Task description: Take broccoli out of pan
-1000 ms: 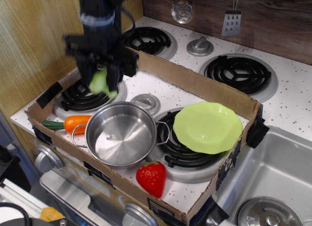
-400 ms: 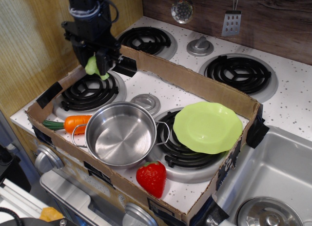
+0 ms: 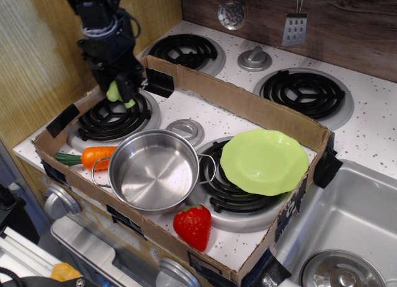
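Note:
My black gripper point(image 3: 119, 92) is shut on the pale-green broccoli point(image 3: 116, 93) and holds it in the air above the back-left burner point(image 3: 111, 118), close to the cardboard box's back-left wall. The fingers hide most of the floret. The shiny steel pan point(image 3: 153, 170) stands empty at the front of the box, below and to the right of the gripper, well apart from it.
An orange carrot point(image 3: 96, 157) lies left of the pan. A lime-green plate point(image 3: 263, 160) rests on the right burner. A red strawberry point(image 3: 193, 226) sits at the front. The cardboard box wall point(image 3: 248, 107) surrounds them. A sink point(image 3: 347, 231) is at right.
The gripper has carried the broccoli down and back-left, away from the pan, to over the back-left burner near the box's wall. The pan has not moved.

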Controlling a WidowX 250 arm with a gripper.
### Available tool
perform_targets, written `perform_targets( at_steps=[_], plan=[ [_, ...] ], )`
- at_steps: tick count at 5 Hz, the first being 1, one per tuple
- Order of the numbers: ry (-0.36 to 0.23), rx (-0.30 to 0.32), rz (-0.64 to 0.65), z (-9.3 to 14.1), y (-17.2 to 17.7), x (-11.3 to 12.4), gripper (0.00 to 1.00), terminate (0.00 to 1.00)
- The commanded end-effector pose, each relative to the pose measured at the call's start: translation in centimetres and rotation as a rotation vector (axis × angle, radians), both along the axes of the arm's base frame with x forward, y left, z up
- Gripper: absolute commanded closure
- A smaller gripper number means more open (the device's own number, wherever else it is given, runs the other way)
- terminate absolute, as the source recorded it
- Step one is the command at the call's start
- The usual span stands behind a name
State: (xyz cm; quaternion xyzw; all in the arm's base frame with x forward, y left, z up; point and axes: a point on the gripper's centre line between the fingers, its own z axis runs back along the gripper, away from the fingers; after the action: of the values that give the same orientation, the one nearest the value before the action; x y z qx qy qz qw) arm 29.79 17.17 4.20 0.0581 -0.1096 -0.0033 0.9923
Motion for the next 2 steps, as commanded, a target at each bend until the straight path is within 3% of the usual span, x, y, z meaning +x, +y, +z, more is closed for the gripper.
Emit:
perform_targets(
  at_steps=[1,2],
  plan=[
    [-0.010,0.048,-0.021,2.4,-0.4,1.1,0.00,0.00],
    [0.011,0.091,-0.016,4.3,-0.8,1.3,0.00,0.00]
  ],
)
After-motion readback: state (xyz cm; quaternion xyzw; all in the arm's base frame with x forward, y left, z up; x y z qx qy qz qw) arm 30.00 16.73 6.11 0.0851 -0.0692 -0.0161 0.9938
